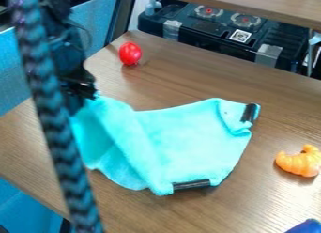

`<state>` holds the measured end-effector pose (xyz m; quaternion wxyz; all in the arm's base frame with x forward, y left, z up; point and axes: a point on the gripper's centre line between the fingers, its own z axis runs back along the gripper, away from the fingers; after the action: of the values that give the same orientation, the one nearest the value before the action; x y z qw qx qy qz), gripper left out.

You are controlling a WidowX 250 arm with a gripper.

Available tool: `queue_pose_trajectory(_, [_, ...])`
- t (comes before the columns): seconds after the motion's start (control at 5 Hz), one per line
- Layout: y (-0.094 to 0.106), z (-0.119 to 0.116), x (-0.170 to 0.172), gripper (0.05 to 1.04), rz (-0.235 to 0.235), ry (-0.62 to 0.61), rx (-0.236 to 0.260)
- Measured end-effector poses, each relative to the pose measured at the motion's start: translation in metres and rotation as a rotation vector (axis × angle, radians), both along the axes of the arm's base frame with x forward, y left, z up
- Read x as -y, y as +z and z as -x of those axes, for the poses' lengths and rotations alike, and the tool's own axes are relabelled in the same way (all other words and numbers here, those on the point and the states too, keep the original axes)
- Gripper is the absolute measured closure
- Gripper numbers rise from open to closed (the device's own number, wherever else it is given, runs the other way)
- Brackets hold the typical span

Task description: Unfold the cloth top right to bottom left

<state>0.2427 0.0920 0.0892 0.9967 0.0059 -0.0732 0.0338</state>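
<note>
Wood-grained tabletop point(201, 77) is stretching beneath the work, with a dark case point(194, 23) sitting behind it, a red oval object point(130, 53) resting near the far edge and an orange curved object point(301, 161) lying to the right. The turquoise cloth point(188, 143) is lying across the middle of the table, its left part rising toward the black gripper point(81, 93). The jaws appear to be closing on the cloth's upper-left edge, with fabric hanging from them in a loose drape. As for progress, the job is looking partly done: the middle and right are spreading fairly broad, one black strip point(249, 112) showing at the right corner and another black strip point(191, 184) along the lower edge. What is remaining, judging by the folds, is laying down the raised left part, smoothing its long ridge and opening the curled right corner.
</note>
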Motion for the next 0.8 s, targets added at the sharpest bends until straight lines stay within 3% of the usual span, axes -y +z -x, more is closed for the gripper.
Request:
queue_pose_trajectory(0.4, [0.0,0.014,-0.02,1.028,-0.017,-0.068,0.03])
queue_pose_trajectory(0.6, [-0.008,0.019,-0.032,1.005,-0.016,-0.053,0.011])
queue_pose_trajectory(0.8, [-0.01,0.023,-0.042,0.854,0.038,0.028,0.005])
